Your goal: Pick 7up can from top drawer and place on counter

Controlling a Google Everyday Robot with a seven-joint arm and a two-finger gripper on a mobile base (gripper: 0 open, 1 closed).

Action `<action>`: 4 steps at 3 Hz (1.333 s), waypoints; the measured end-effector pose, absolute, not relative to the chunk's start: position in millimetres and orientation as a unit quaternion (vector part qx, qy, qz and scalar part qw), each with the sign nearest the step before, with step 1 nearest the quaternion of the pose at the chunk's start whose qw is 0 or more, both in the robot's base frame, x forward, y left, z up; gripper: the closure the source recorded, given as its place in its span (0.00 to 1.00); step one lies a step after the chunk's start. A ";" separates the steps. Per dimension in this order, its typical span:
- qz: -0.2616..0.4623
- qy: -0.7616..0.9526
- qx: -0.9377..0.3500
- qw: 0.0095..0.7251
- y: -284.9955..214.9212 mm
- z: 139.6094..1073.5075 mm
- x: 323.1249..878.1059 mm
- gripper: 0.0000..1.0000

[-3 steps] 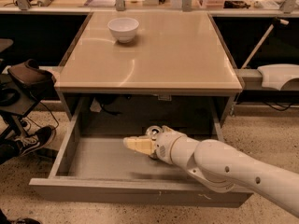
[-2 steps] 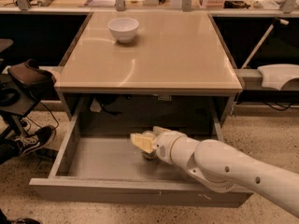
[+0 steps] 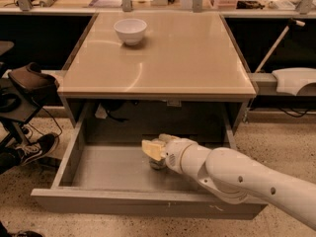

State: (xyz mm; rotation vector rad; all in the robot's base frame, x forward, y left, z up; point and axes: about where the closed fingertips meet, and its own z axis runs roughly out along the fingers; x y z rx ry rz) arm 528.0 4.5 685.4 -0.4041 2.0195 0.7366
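1. You are reaching the arm (image 3: 237, 177) in from the lower right, and it is crossing over the right end of the drawer front.
2. The gripper (image 3: 152, 149) is sitting low inside the top drawer (image 3: 123, 202), about mid-width and toward the back.
3. The 7up can (image 3: 157, 164) is sitting on the drawer floor, between the fingers of the gripper. Only its lower part is showing, because the gripper is covering its top.
4. You cannot tell whether the gripper is clamping the can or just resting loose over it.
5. The drawer is standing pulled well out under the counter (image 3: 168, 58), and the can is lying below the counter's front edge, not on it.
6. The counter is carrying a white bowl (image 3: 130, 30) near its back left corner, well apart from the can.
7. A dark cable (image 3: 111, 113) is hanging in the cabinet opening behind the drawer, at the left.
8. A shoe (image 3: 34, 149) is resting on the speckled floor, left of the drawer.
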 end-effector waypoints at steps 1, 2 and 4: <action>0.294 0.804 -0.163 0.491 -2.9 724.9 538.2 1.00; 0.274 0.773 -0.177 0.545 -11.7 817.7 542.2 1.00; 0.212 0.745 -0.258 0.577 3.1 993.0 524.5 1.00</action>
